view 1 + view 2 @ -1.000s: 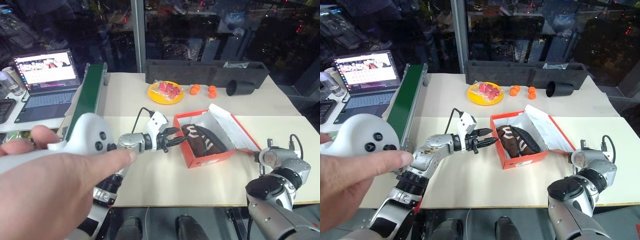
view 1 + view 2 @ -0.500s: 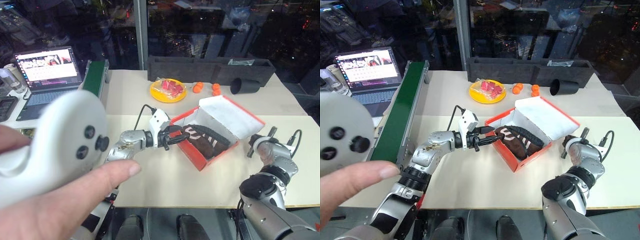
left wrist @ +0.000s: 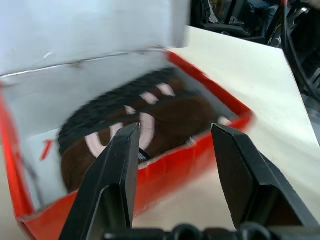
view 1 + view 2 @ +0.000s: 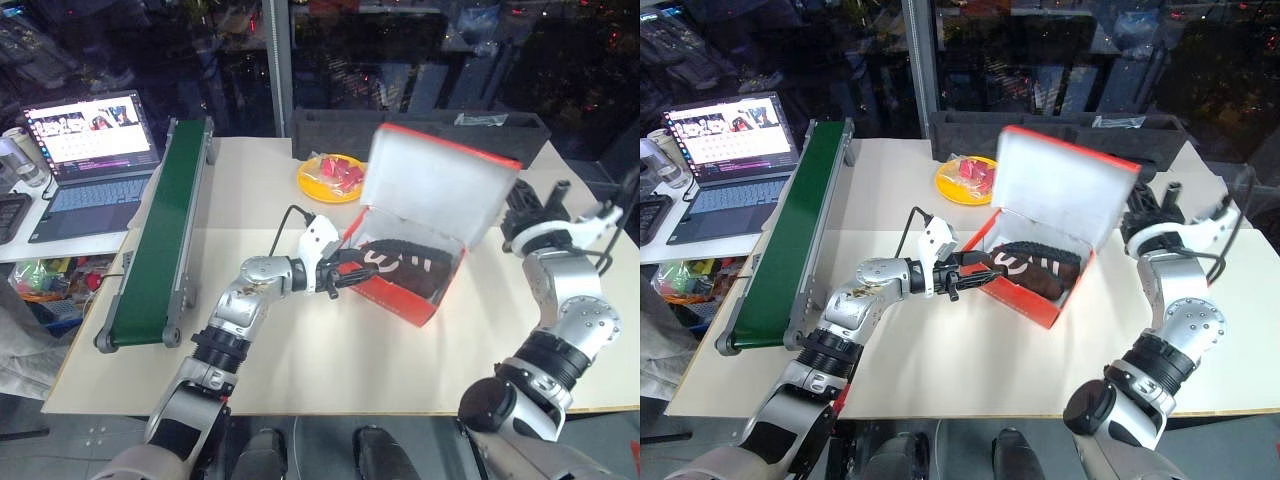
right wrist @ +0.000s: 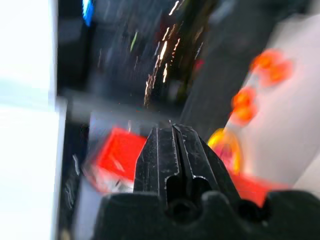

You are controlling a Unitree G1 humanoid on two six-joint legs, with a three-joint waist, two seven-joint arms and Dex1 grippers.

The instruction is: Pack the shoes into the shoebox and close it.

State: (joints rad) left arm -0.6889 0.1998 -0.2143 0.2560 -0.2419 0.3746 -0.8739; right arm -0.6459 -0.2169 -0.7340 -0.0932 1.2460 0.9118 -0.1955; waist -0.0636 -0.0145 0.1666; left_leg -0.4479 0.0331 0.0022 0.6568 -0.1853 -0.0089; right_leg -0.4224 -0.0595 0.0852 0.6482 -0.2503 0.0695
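Left gripper (image 4: 338, 277) at the near-left wall of the shoebox (image 4: 405, 300), jaws half open, empty, steadying it on the worktop (image 4: 300, 350). Shoes (image 4: 400, 268) inside the box; lid (image 4: 435, 190) upright. Right gripper (image 4: 535, 205) behind the lid's right edge, jaws shut, nothing held. Best done by pushing the lid over slowly while bracing the box against sliding. Left wrist view gives stripe and sole detail on the shoes; head views alone give the lid's angle.

Red shoebox (image 4: 410, 290) on table, lid upright, brown shoes (image 4: 400, 268) seemingly inside
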